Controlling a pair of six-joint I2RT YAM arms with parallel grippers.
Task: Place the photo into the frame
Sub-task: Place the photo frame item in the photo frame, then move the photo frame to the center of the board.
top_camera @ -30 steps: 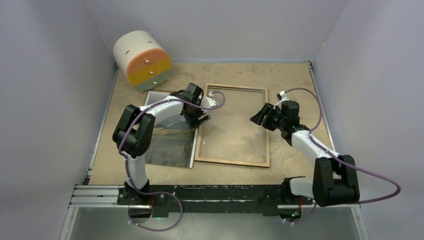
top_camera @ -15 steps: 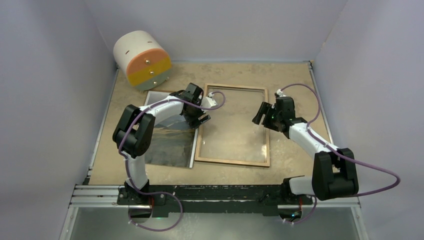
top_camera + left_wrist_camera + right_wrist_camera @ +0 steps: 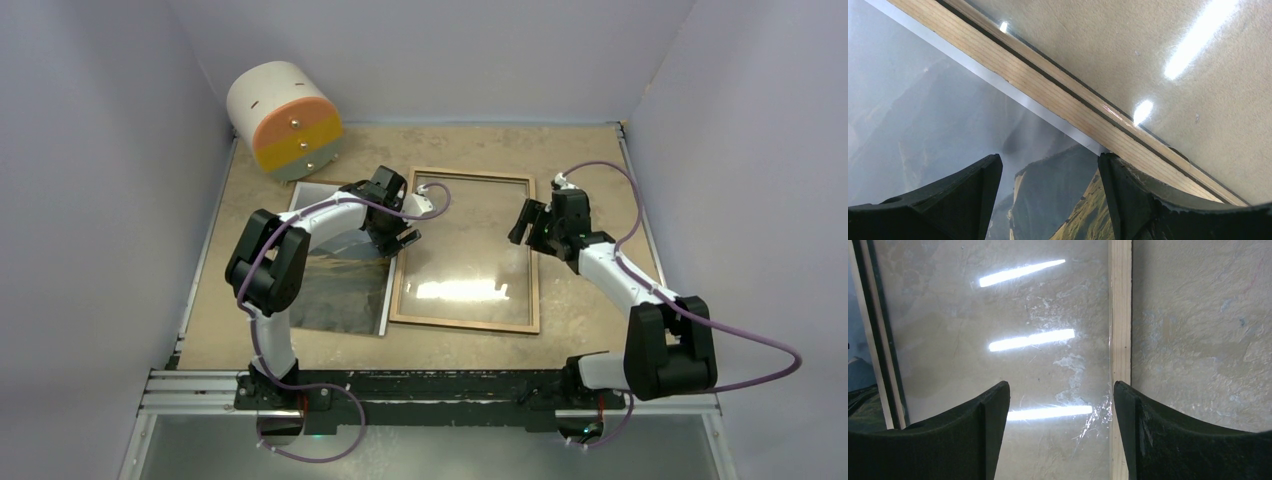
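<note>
Bases of both arms sit on the black metal rail (image 3: 420,385) at your near edge of the mottled tan bench (image 3: 590,300).

Just past it on the left lies the photo (image 3: 345,285), a large glossy rectangular print of a dark grey landscape with a thin white border. It is flat on the bench, picture side up. Its right edge runs just beside the left side of the frame (image 3: 464,324), a large rectangular picture frame with a light-wood rim and a clear glass pane. The frame also lies flat, and its pane shows the bench beneath and streaks of lamp glare. The photo is outside the frame, not yet in it.

Your left hand (image 3: 402,238) hangs over the line where print and frame meet. In the left wrist view this hand (image 3: 1048,167) has its fingers apart with nothing between them. One finger is above the photo (image 3: 923,110) and the other is by the wooden rim (image 3: 1038,85). You cannot tell whether the tips touch anything.

Your right hand (image 3: 524,224) hangs over the frame's right side, a little farther back. Its wrist view shows the hand (image 3: 1060,400) spread wide and holding nothing. One finger is over the glass and the other is at the rim (image 3: 1120,315).

In the far left corner rests a white drum (image 3: 285,120) on its side, with an orange-and-yellow face. It is near the photo's far end.
</note>
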